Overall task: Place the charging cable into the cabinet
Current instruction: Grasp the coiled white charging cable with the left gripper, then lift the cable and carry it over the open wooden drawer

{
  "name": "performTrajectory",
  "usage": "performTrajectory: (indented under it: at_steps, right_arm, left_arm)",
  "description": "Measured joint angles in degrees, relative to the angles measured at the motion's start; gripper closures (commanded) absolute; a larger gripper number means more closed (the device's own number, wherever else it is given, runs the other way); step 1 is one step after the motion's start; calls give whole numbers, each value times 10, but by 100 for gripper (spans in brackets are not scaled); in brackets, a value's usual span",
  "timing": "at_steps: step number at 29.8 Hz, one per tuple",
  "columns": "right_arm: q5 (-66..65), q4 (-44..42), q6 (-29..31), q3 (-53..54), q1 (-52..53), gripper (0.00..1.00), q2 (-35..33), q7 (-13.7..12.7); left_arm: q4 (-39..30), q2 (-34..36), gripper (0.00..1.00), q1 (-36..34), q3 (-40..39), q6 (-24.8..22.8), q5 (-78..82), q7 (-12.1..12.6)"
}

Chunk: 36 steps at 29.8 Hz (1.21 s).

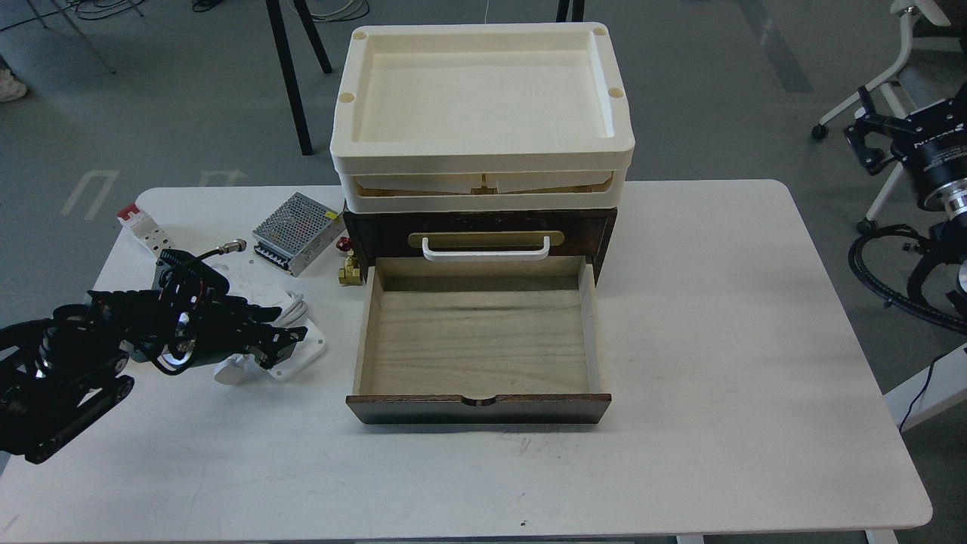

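Observation:
The charging cable lies on the white table left of the cabinet: a flat white card with cord loops and a round puck at its near-left end. My left gripper is low over the card, its two black fingers apart, one on each side of the cord; most of the card is hidden under it. The dark brown cabinet stands mid-table with its pale wood drawer pulled out and empty. My right gripper hangs off the table's right side, seen small and dark.
Two stacked cream trays sit on top of the cabinet. A metal mesh power supply, a small brass fitting and a red-and-white part lie at the back left. The table is bare to the right of the drawer.

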Motion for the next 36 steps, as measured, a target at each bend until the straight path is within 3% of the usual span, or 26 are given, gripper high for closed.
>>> performTrajectory:
  at_steps: [7,14,20,26,32,36]
  right_arm:
    - [0,0,0,0,-3,0,-3,0]
    - [0,0,0,4,-4,0,-4,0]
    - [0,0,0,4,-4,0,-4,0]
    - [0,-1,0,7,-4,0,-4,0]
    - [0,-1,0,8,-4,0,-4,0]
    - [0,-4,0,8,-5,0,-4,0]
  left_arm:
    - [15,-5,90,-5,33,20,-3,-3]
    - [8,0,99,-11,42,40,-5,-10]
    - [-20,52,100,-29,42,41,-5,-39]
    - [-162,183,100,-32,33,16,-40,-43]
    - [-335,329,100,-35,21,11,-166,-43]
    - [-428,387,100,-40,-14,1,-284,-43]
